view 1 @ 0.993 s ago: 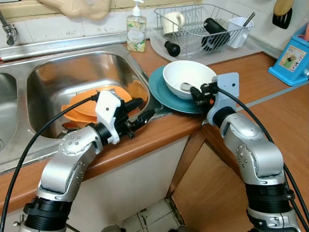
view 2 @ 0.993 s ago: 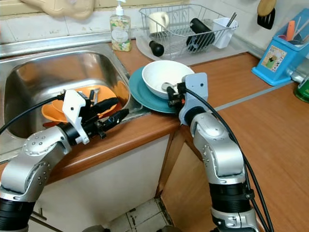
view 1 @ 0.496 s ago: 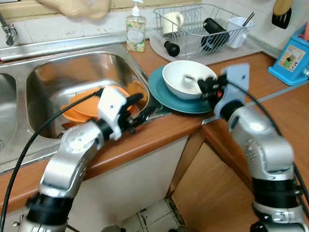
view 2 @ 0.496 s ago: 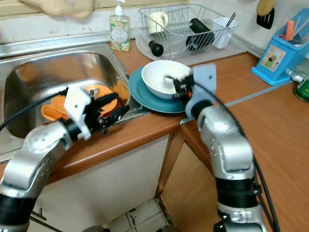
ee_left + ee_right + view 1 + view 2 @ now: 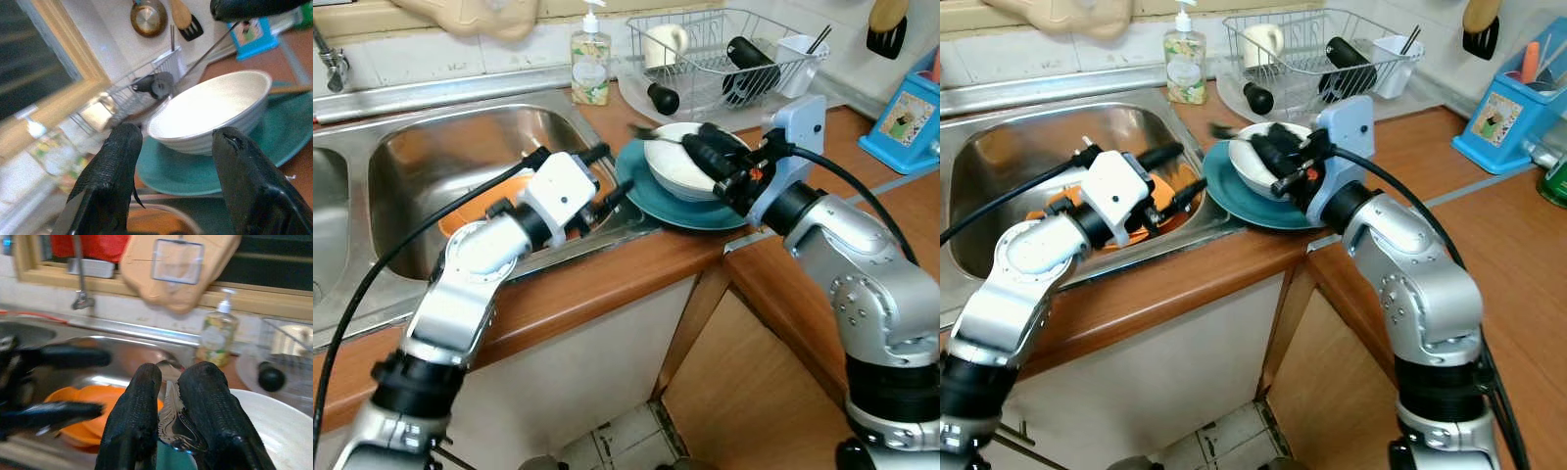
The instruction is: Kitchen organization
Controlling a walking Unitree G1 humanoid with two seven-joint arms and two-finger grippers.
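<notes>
Head views: right gripper (image 5: 697,147) pinches a thin metal spoon (image 5: 1234,133) by its handle, above the white ceramic bowl (image 5: 677,164); it was down in the bowl a second ago. Light, stiff, slippery.

Left wrist: left gripper (image 5: 171,166) jaws apart, empty, beside the bowl.

Right wrist: spoon clamped.

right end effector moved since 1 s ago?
Yes. The right end effector, shut on a spoon, has risen from inside the white bowl to above its rim, swinging toward the sink.

bright even light, wrist views blurred
</notes>
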